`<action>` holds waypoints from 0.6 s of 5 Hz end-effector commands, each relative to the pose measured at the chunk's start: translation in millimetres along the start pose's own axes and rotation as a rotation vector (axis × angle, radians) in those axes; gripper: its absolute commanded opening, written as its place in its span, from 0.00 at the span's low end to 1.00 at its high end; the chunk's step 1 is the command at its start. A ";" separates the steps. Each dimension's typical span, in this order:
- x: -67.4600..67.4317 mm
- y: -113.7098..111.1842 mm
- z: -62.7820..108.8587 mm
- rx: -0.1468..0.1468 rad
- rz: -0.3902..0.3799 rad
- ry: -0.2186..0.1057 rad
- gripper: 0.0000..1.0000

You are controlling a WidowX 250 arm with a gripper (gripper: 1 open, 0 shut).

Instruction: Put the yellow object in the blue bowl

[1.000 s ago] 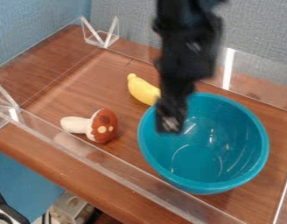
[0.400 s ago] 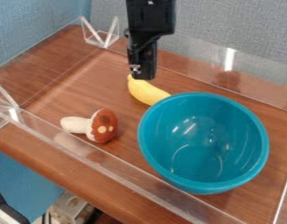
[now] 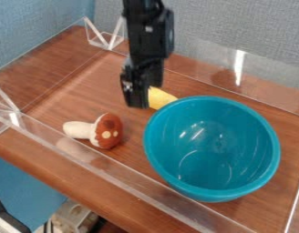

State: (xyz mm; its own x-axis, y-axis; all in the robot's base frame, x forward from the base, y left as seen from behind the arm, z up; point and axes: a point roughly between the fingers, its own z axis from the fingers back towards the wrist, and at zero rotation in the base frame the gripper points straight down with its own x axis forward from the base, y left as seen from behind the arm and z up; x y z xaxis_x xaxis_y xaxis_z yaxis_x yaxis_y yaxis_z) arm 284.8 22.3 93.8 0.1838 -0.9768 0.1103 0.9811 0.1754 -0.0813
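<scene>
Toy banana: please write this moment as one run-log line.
gripper: open, over toy banana | banana: on table, not held | teal-blue bowl: empty

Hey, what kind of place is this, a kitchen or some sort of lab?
Probably a robot test bench, not a kitchen. A brown wooden tabletop is fenced by low clear acrylic walls, and the only items are toys: a small yellow toy banana and a brown-capped toy mushroom beside a glossy teal-blue bowl.

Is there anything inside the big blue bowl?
No, the blue bowl looks empty; only shiny reflections show on its bottom. The yellow banana lies outside on the table, partly hidden behind the gripper. The near inner wall is hidden by the rim.
</scene>
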 end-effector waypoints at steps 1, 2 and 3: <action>-4.7 19.5 3.4 0.037 -0.060 0.002 1.00; -4.7 37.2 -0.4 0.020 -0.114 0.019 1.00; -4.5 50.3 -4.2 0.006 -0.161 0.031 1.00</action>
State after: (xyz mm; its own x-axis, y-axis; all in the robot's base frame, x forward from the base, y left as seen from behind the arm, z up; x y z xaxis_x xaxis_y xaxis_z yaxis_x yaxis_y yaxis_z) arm 325.3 33.7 66.4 0.0355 -0.9948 0.0954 0.9925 0.0239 -0.1200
